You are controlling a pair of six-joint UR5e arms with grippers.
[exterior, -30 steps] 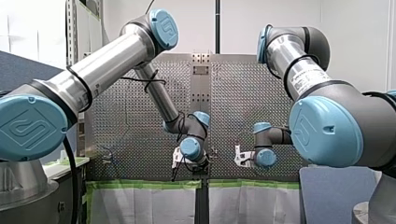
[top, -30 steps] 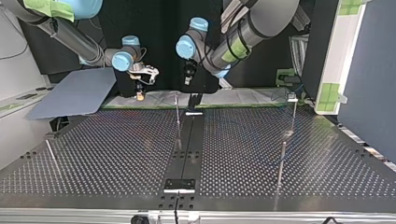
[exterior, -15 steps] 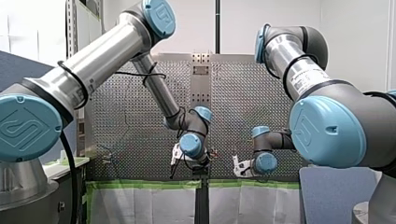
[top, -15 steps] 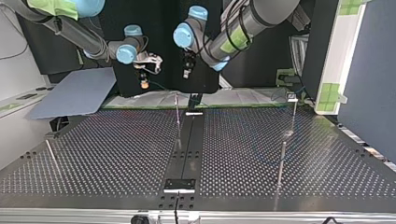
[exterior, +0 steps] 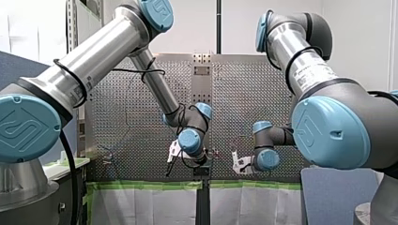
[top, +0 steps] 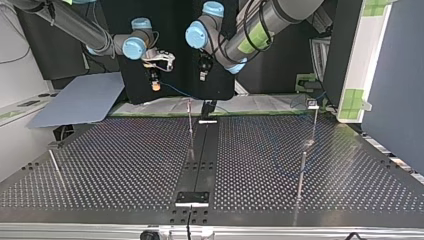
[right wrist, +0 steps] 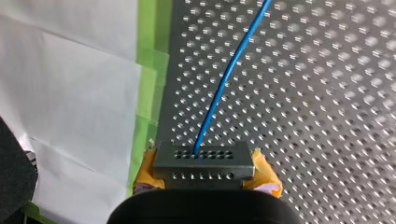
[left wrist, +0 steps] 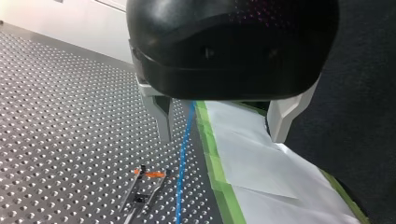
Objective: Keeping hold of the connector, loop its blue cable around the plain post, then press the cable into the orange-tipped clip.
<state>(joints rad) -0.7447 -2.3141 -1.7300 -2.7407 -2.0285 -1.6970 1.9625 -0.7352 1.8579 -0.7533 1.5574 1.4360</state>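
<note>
top view: my right gripper [top: 156,86] is up higher than a sec ago and nudged toward the middle, connector [right wrist: 204,161] riding along | my left gripper [top: 202,76] creeps up a bit too | blue cable [top: 176,93] now lifted into sight, trailing off the right gripper | front view: left gripper drifts toward the view's left

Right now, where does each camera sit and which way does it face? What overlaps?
Front view: behind and above the robot, facing over the perforated table; both claws show, my left claw left, my right claw right.
Top view: across the table, high, facing the robot; sides crossed.
Left wrist view: on my left wrist, along its open claw toward blue cable and orange-tipped clip.
Right wrist view: on my right wrist, over the held connector and yellow pads.
Shared: both wrist views show the blue cable.
</note>
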